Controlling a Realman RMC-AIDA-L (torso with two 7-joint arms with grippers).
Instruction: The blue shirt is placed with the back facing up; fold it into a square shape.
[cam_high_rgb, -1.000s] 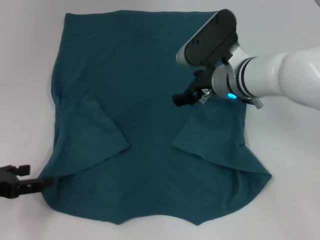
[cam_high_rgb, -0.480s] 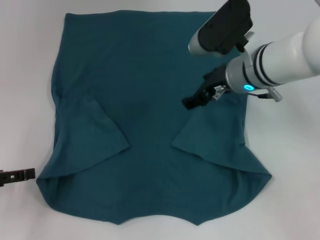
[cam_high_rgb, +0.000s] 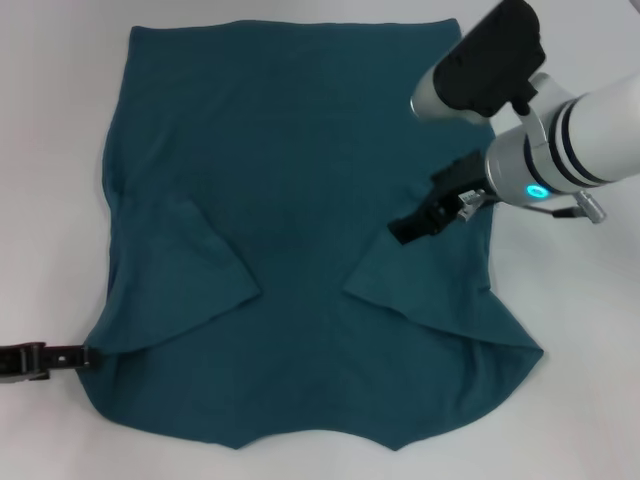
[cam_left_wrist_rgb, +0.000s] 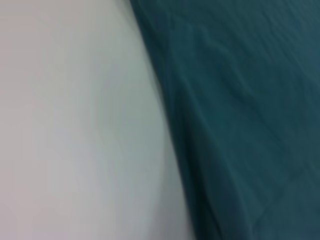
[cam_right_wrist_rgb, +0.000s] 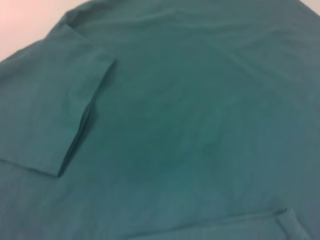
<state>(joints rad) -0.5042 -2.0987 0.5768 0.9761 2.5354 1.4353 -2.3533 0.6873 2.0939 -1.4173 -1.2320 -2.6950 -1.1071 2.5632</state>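
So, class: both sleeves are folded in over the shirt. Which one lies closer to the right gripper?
The sleeve on the robot's right. The right gripper hovers just above its upper edge, while the other sleeve lies across the blue shirt.

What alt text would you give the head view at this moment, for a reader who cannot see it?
A blue shirt lies flat on a white table, both sleeves folded inward over its body. The right gripper hovers above the shirt's right side near the folded right sleeve, and the left gripper sits low at the shirt's near-left corner.
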